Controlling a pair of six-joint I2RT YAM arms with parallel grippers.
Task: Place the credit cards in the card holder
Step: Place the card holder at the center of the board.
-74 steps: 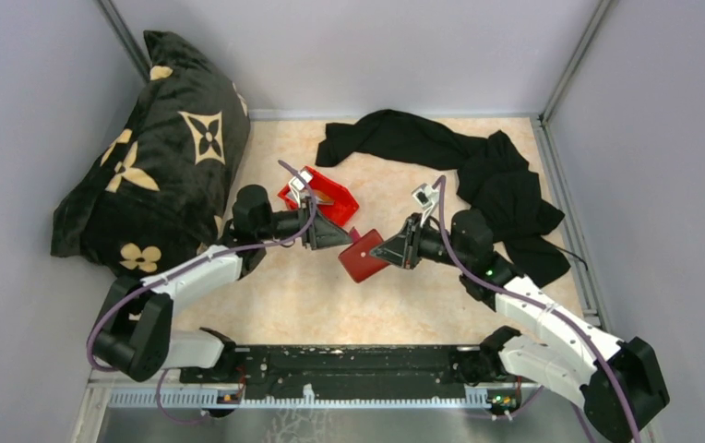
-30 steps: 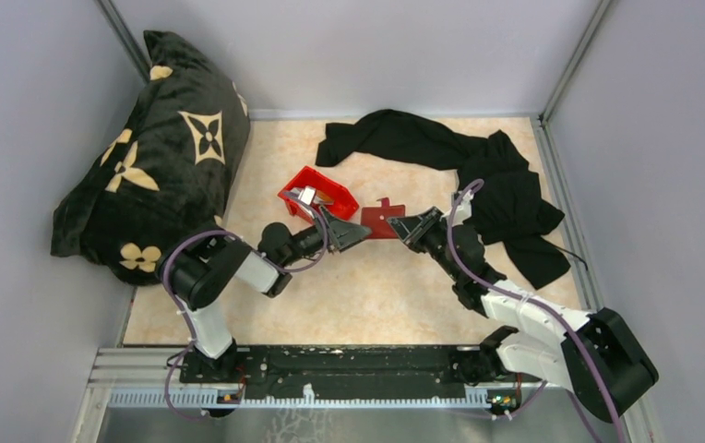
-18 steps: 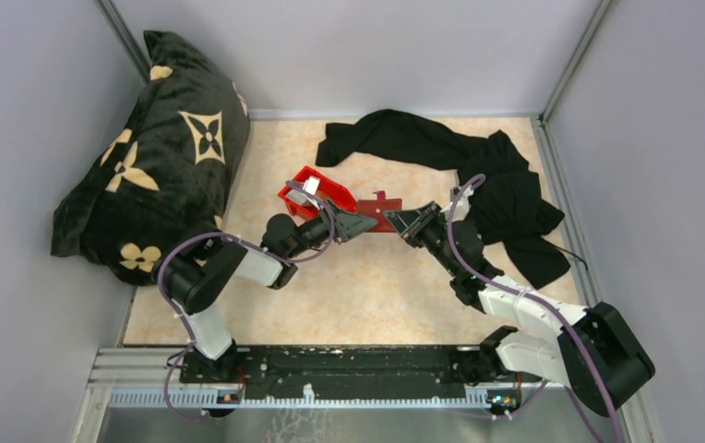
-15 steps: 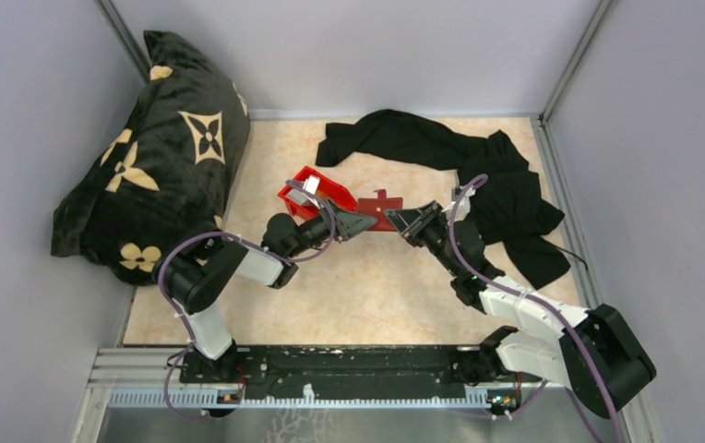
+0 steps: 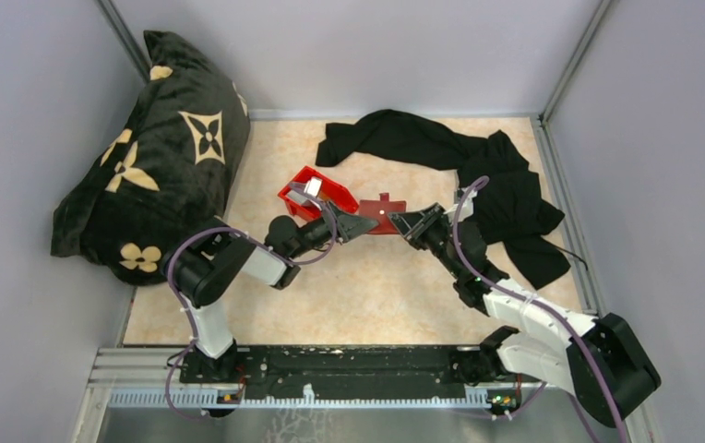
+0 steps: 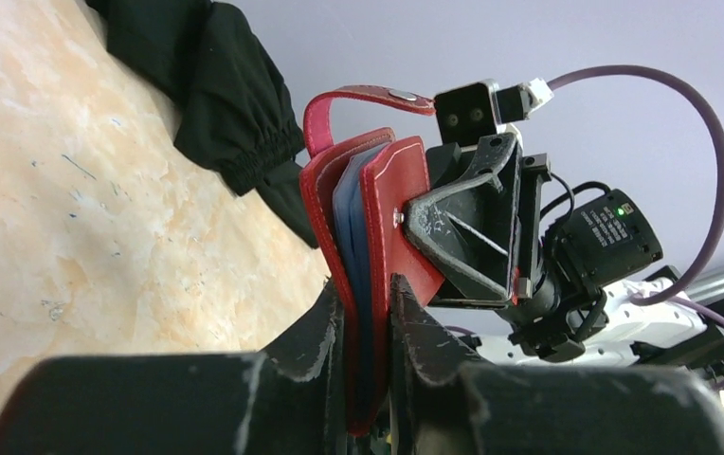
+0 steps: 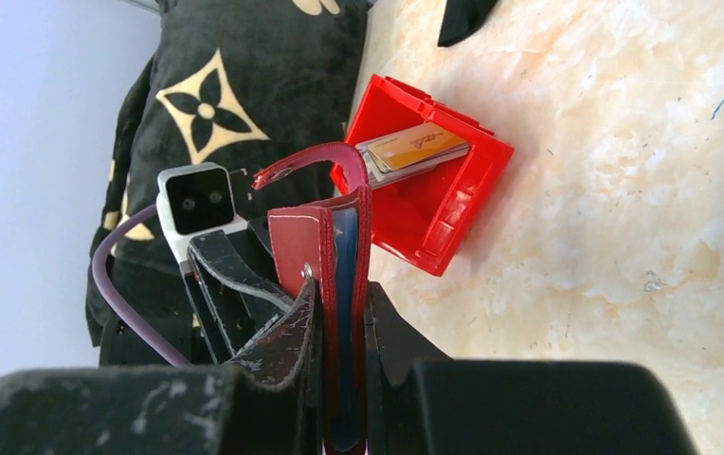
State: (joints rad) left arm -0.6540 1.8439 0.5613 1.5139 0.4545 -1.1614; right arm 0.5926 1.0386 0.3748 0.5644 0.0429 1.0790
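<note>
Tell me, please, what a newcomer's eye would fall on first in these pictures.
First, the dark red leather card holder, held up over the middle of the table, pinched from opposite sides by the left gripper and the right gripper. Next, the bright red plastic bin just beside it with thin cards inside, and the big black cushion with cream flowers at the far left.

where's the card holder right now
Top view, mid-table: the card holder is pinched between the left claw and right claw, just right of the red bin.
</note>
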